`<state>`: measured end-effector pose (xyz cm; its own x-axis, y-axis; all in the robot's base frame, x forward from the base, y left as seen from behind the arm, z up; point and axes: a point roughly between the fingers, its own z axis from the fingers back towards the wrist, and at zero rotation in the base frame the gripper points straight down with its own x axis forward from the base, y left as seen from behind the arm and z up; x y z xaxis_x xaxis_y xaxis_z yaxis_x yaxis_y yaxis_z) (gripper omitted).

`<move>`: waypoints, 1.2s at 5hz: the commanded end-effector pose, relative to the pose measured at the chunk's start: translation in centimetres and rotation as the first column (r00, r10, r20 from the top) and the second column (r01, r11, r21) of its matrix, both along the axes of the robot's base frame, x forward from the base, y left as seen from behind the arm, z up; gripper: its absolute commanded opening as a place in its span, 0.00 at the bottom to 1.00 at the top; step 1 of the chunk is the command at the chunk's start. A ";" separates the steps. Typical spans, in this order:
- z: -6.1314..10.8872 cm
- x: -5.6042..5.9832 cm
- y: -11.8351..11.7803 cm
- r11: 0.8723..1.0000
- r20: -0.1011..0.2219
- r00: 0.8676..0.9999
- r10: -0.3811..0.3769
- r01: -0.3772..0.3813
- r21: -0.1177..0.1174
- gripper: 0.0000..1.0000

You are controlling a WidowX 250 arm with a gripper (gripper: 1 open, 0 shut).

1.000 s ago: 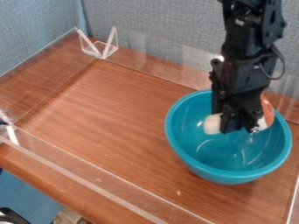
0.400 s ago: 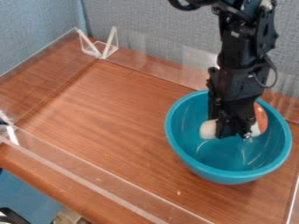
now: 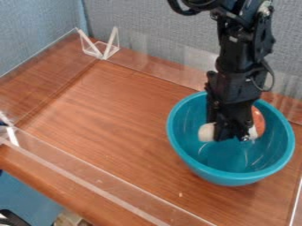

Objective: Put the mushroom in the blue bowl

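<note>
Fingers (image 3: 232, 131) clenched on the mushroom (image 3: 210, 131) reach down inside the blue bowl (image 3: 195, 154); no writing is legible.

Reddish-brown wood-grain counter (image 3: 94, 106), glossy, w/ soft glare streaks. Low clear acrylic wall (image 3: 71, 190) runs round its edges; reflections show along front + back. Grey-blue textured fabric panel (image 3: 154, 22) behind, seam at left. Small white wire stand (image 3: 99, 42) at far left corner, by the panel.
</note>
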<state>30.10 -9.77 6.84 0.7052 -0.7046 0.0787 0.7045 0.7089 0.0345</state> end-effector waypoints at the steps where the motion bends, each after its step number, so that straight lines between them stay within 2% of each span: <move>1: 1.4 0.9 0.4 1.000 0.046 0.999 0.021 -0.020 -0.013 0.00; 6: 1.5 2.4 1.5 0.997 0.050 0.996 0.076 -0.077 0.008 0.00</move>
<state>31.50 -8.36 6.75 0.7513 -0.6576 0.0556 0.6556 0.7534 0.0509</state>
